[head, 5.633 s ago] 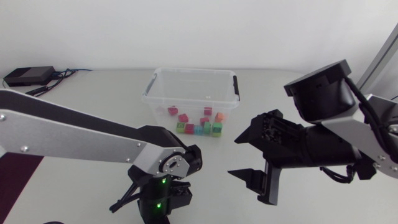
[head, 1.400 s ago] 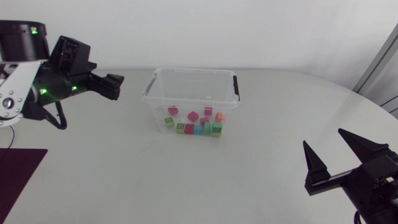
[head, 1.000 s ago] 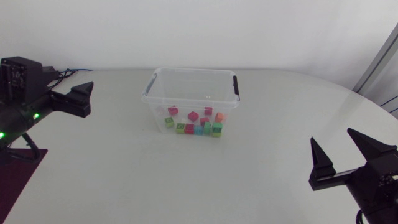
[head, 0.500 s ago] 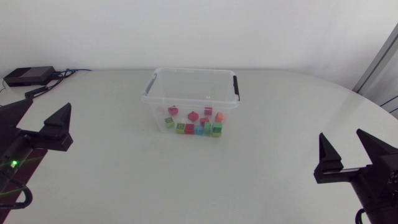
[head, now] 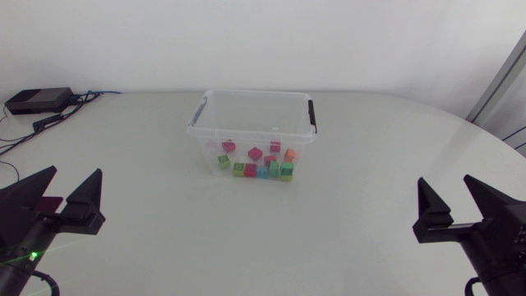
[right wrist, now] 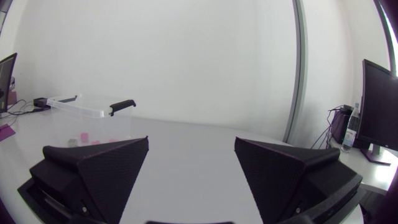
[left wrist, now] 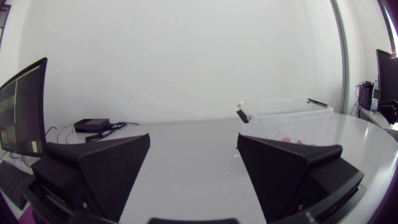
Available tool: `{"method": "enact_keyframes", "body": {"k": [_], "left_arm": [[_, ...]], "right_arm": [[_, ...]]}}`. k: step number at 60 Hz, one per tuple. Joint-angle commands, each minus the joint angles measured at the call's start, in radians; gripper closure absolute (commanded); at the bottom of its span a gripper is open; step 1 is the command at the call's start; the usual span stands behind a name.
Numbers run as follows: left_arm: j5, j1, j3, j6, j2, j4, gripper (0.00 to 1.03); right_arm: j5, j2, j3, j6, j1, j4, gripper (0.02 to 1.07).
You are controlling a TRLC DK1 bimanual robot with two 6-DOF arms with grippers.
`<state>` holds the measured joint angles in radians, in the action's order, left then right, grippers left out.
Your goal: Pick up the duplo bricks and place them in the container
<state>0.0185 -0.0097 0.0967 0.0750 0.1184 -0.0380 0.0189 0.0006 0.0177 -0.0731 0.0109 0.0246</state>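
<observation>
The fingers (left wrist: pixel 106 168) of the left gripper (left wrist: pixel 193 140) stand wide apart with nothing between them, only bare table (left wrist: pixel 193 180) showing in the gap. The right gripper (right wrist: pixel 191 140) is the same: its two wedge fingers (right wrist: pixel 99 168) are spread wide and hold nothing.

In the head view the left gripper (head: pixel 74 177) sits near the table's front left edge and the right gripper (head: pixel 445 182) near its front right edge, both well apart from the container (head: pixel 255 93). The clear plastic container stands upright toward the back middle of the table (head: pixel 329 238), between the two arms, with a black clip (head: pixel 311 113) on each short side.

The duplo bricks (head: pixel 256 162) lie loose on the container's floor, gathered toward its near wall: red, pink, green, teal and orange pieces.

From the left wrist view the container (left wrist: pixel 283 112) is ahead of the gripper, beyond its right-hand finger, with pink bricks (left wrist: pixel 287 138) faintly visible through the wall. From the right wrist view the container (right wrist: pixel 87 106) is ahead, beyond the left-hand finger, with bricks (right wrist: pixel 84 135) showing low inside it.

A black box (head: pixel 37 100) with cables (head: pixel 86 96) lies at the table's far left corner.
</observation>
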Motion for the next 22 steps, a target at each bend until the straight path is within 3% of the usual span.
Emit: {"method": "enact_keyframes", "body": {"k": [1,22], "left_arm": [[-0.011,0.008,-0.048,-0.046,-0.047,0.013,0.06],[-0.019,0.010,-0.097,-0.075,-0.118,0.038,0.05]], "right_arm": [[-0.010,-0.002,-0.018,0.044,-0.010,-0.013,0.07],[-0.019,-0.001,-0.018,0.073,-0.011,-0.025,0.07]]}}
